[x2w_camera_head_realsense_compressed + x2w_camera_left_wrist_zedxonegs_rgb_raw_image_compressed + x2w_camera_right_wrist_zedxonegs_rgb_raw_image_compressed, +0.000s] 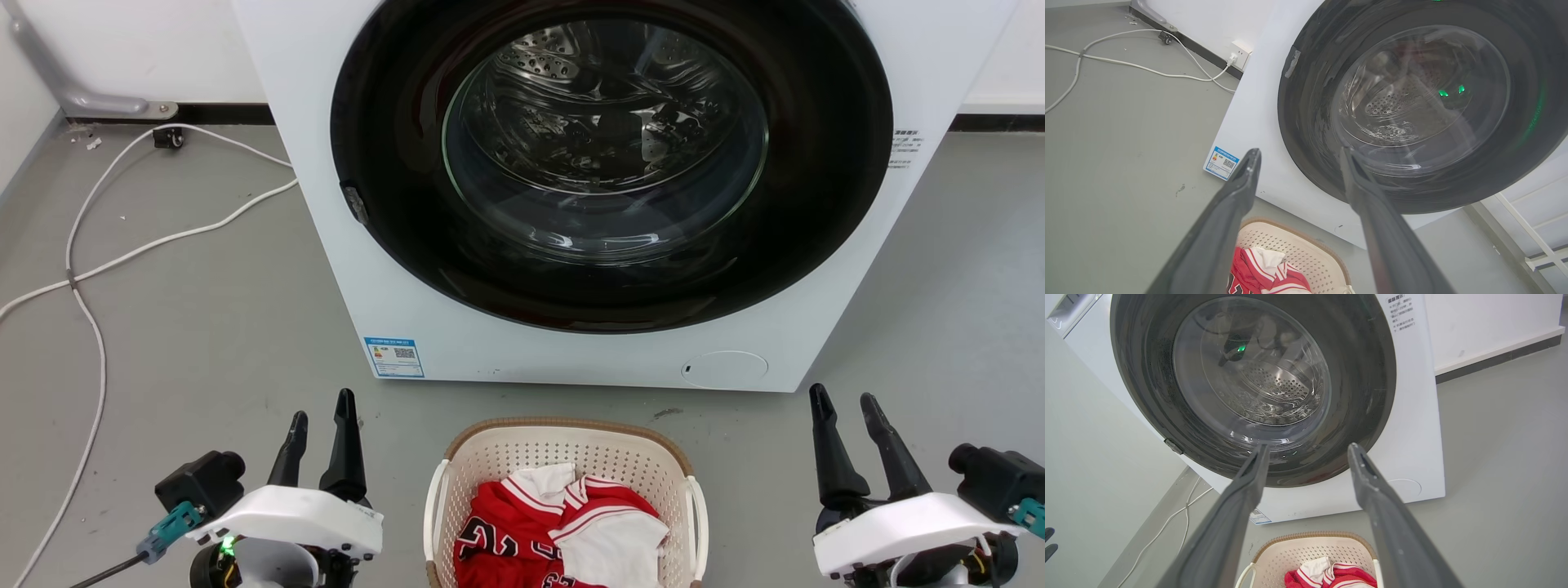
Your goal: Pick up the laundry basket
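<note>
The laundry basket (pixel 522 449) stands on the grey floor at the bottom centre of the head view, cream-white and perforated with a brown rim and white side handles. Red and white clothes (pixel 563 531) lie inside it. My left gripper (pixel 320 416) hovers open to the basket's left, apart from it, fingers pointing at the washing machine. On the basket's right, my right gripper (pixel 845 407) is open too and clear of the handle. The wrist views show the laundry basket (pixel 1298 249) (pixel 1306 549) low between the open fingers (pixel 1237 192) (pixel 1367 477).
A white washing machine (pixel 424 310) with a large dark round door (pixel 611 155) stands just behind the basket. White cables (pixel 90 269) trail across the floor at the left, by the wall. Bare grey floor lies on both sides of the basket.
</note>
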